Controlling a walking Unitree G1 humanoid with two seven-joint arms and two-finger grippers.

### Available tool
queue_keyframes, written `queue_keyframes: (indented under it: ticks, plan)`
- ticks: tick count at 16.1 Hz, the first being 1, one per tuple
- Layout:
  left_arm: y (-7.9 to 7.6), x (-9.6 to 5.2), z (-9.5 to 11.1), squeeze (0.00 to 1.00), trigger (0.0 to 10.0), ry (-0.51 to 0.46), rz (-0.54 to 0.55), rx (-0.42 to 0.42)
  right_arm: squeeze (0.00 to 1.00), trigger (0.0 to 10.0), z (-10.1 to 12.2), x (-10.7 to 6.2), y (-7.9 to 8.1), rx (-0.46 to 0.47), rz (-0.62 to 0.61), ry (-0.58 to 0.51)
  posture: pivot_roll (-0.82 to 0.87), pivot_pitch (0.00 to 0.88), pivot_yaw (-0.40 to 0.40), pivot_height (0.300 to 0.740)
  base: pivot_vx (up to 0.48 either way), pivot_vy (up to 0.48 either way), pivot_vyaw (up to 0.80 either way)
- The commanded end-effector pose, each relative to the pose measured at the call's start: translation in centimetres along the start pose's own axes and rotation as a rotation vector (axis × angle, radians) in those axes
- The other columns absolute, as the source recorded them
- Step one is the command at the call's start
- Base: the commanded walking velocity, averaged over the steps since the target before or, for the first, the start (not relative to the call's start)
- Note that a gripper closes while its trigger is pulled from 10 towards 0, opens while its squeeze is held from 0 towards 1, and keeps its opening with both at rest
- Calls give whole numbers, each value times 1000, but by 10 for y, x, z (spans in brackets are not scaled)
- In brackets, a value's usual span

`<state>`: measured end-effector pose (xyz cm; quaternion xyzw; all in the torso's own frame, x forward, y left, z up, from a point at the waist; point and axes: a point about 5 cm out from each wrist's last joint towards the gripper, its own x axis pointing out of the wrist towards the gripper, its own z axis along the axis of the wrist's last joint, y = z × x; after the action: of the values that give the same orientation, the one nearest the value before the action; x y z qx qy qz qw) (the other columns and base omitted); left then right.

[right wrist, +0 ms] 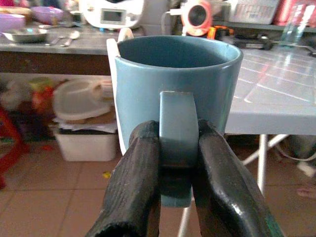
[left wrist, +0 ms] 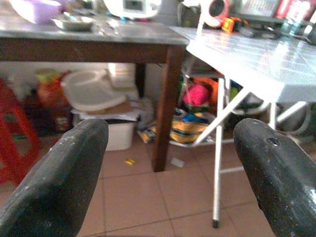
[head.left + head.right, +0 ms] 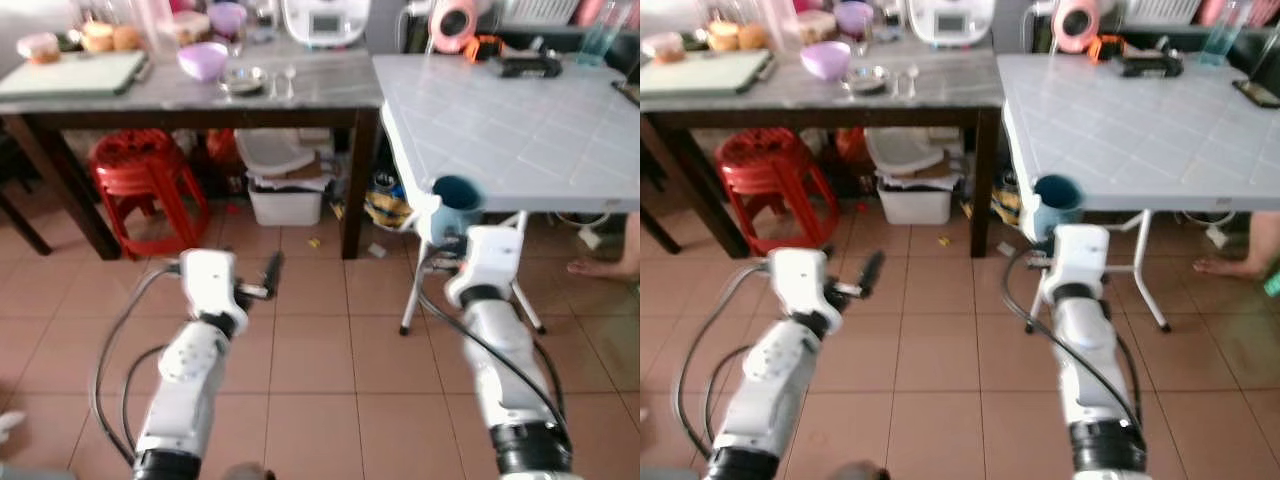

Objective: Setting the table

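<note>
A blue mug (image 1: 177,79) hangs upright in my right gripper (image 1: 177,163), whose black fingers (image 1: 136,182) are shut on its handle. In the head views the blue mug (image 3: 456,197) is just below the near edge of the white tiled table (image 3: 520,110). My left gripper (image 2: 168,163) is open and holds nothing, its fingers (image 3: 270,268) at about table height to the left. On the dark wooden table (image 3: 190,95) lie a purple bowl (image 3: 203,60), a small metal dish (image 3: 243,79) and spoons (image 3: 282,82).
A red plastic stool (image 3: 145,175) and white tubs (image 3: 285,185) sit under the wooden table. A white appliance (image 3: 325,20) stands at its back. A person's bare foot (image 3: 605,262) rests on the tiles at the right. A green cutting board (image 3: 70,75) lies far left.
</note>
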<state>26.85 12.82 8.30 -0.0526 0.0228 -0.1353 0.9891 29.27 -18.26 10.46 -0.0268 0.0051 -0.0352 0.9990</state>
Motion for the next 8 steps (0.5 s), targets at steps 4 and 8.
queue_keyframes:
  ticks: [4,8]
  plan:
    - [9,-2,4,0,10000,-13,20,17,0,10000,9,3,7,8,17,-34,-38,0,3,740,480,0,0]
    - [9,-2,4,0,10000,-7,20,22,0,10000,9,3,7,6,17,-34,-38,0,3,740,480,0,0]
